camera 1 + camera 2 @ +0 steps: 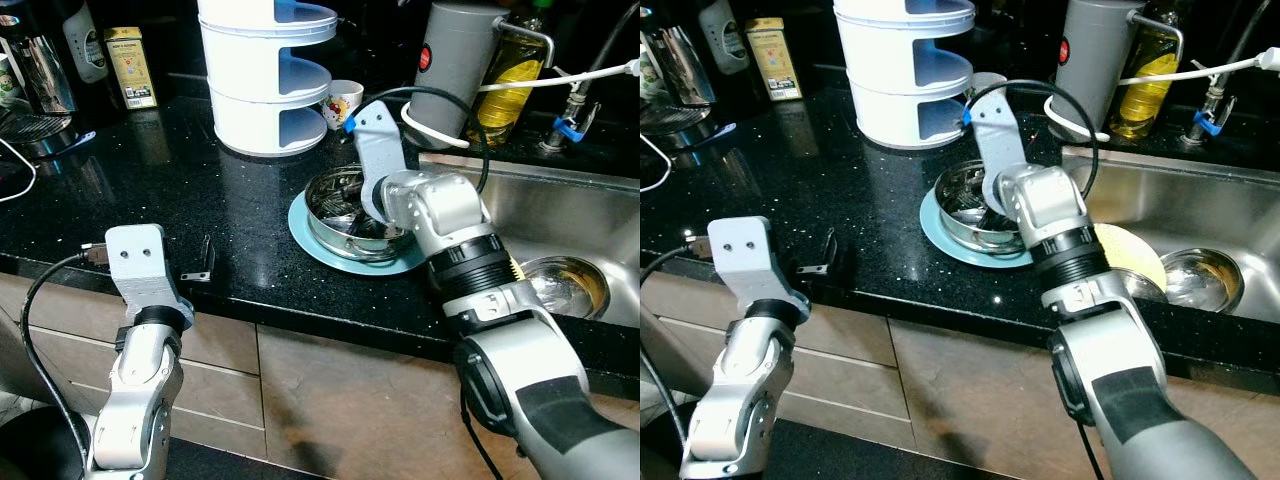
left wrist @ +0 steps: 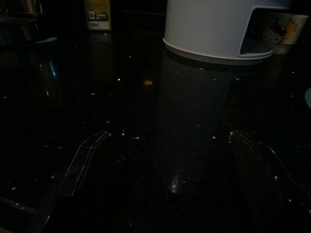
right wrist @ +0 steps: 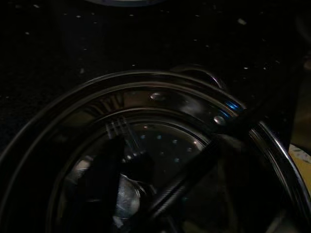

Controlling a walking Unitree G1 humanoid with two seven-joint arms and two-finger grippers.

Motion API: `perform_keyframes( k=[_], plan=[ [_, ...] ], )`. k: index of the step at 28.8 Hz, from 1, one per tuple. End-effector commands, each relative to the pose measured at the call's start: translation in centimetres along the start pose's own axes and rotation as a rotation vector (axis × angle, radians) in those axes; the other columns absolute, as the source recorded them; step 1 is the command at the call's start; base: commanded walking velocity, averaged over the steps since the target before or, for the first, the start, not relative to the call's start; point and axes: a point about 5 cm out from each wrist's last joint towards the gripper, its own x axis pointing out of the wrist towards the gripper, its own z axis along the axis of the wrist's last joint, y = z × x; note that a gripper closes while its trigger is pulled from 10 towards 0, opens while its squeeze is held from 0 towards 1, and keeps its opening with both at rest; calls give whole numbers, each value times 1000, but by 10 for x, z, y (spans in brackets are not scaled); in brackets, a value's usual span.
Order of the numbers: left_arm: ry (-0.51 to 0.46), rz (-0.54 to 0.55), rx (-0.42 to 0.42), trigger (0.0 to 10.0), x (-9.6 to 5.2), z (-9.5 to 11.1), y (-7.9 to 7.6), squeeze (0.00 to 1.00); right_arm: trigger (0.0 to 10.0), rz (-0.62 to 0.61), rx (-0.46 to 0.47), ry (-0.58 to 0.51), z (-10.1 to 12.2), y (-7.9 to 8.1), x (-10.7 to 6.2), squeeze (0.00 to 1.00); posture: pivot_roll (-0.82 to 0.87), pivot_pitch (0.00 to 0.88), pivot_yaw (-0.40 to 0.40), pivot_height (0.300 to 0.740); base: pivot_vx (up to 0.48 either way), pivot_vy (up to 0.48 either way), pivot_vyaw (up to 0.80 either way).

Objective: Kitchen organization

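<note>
A steel bowl (image 1: 335, 200) sits on a light blue plate (image 1: 305, 238) on the black counter, close to the sink. My right arm bends down over it and my right gripper (image 1: 372, 226) is inside the bowl, mostly hidden behind its own wrist. The right wrist view looks into the bowl (image 3: 155, 94), where a fork (image 3: 119, 128) and other dark cutlery lie. My left gripper (image 1: 198, 264) rests open at the counter's front edge, left of the plate, with nothing in it. Its two fingers (image 2: 82, 165) stand wide apart over bare counter.
A white tiered rack (image 1: 265, 80) and a printed mug (image 1: 342, 103) stand behind the bowl. A grey canister (image 1: 455, 70) and an oil bottle (image 1: 510, 80) are at the back right. The sink (image 1: 560, 205) holds a steel bowl (image 1: 565, 285) and a yellow plate (image 1: 1130, 255).
</note>
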Motion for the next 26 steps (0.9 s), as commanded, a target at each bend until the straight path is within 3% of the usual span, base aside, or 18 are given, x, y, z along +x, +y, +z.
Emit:
perform_keyframes(
  k=[1, 4, 6, 7, 13, 26],
  plan=[
    [7, -1, -2, 10000, 0, -3, -2, 0, 10000, -16, 13, 11, 0, -5, -1, 667, 25, 0, -79, 740, 0, 0, 0],
    [7, -1, -3, 10000, 0, -3, -2, 0, 10000, -33, 1, 22, -1, -8, -1, 651, 24, 0, -80, 740, 0, 0, 0],
    [7, 0, -3, 10000, 0, -3, -2, 0, 10000, -34, 1, 38, -4, -8, 0, 498, 23, 0, -83, 740, 0, 0, 0],
    [7, 0, -4, 10000, 0, -3, -2, 0, 10000, -30, 3, 51, -5, -8, 0, 0, 23, 0, -84, 740, 0, 0, 0],
    [9, 0, -6, 10000, 0, -4, -3, 0, 10000, 41, 144, 135, -15, -1, 1, 0, 18, 0, -89, 740, 0, 0, 0],
    [6, 1, -12, 10000, -1, -5, -4, 0, 10000, 16, 196, 151, -13, -7, 1, 0, 10, 0, -94, 740, 0, 0, 0]
  ],
)
